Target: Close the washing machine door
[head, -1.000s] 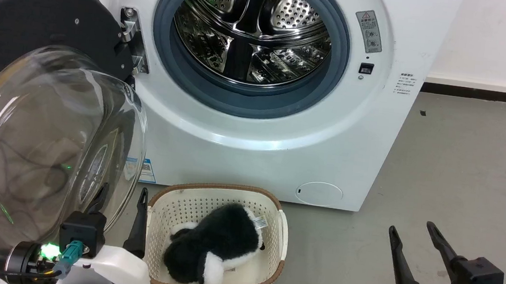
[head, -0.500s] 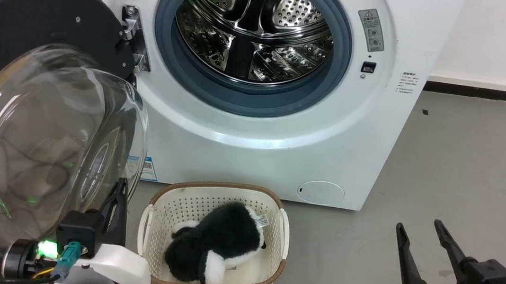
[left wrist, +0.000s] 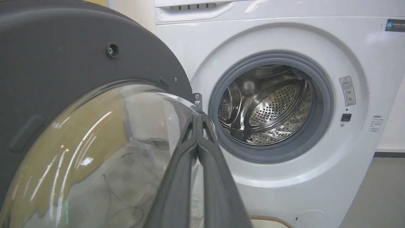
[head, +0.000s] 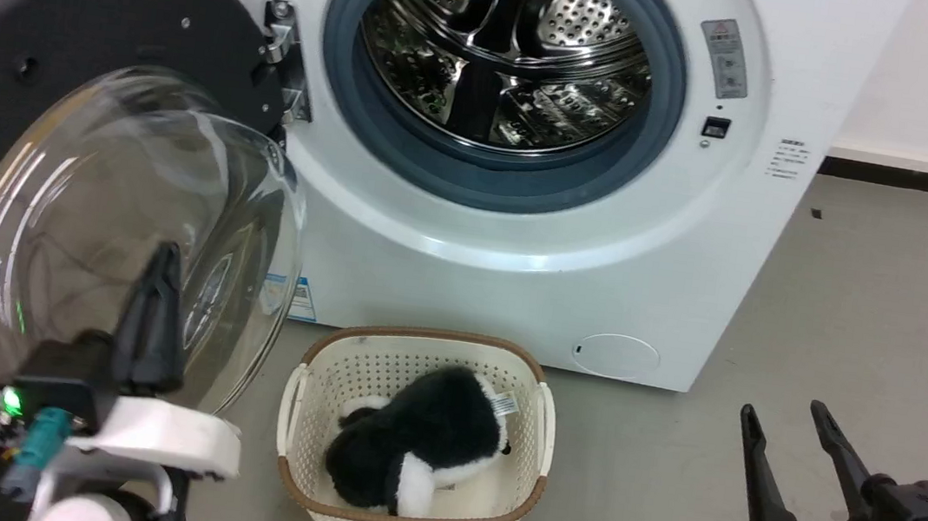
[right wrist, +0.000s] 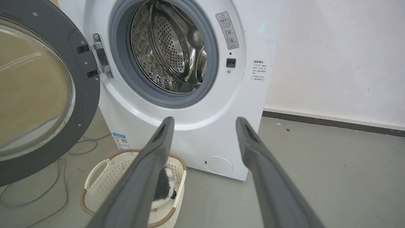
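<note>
at the machine's hinge side, head view: washing machine door [head: 91, 8] stands swung wide open, glass bowl facing out; washing machine [head: 514, 284] shows its drum bare. left gripper [head: 165, 257]: fingers spread a second ago, now pressed together on nothing and raised before the glass; whether it touches cannot be told. judged: a closed tip readied to push, and the door is unmoved, so closing has not begun. right gripper [head: 783, 410]: spread wide, empty, low over the floor. basket [head: 420, 339] with a plush toy [head: 427, 431] sits on the floor at the machine's foot. the warning sticker [head: 725, 59] bears a red triangle, its text too small to read.

left wrist view: left gripper [left wrist: 196, 117] has its fingers together against the bowl's edge. the dark label [left wrist: 394, 25] is unreadable.

right wrist view: right gripper [right wrist: 205, 119] is agape, holding nothing. the blue sticker [right wrist: 120, 141] is illegible.
</note>
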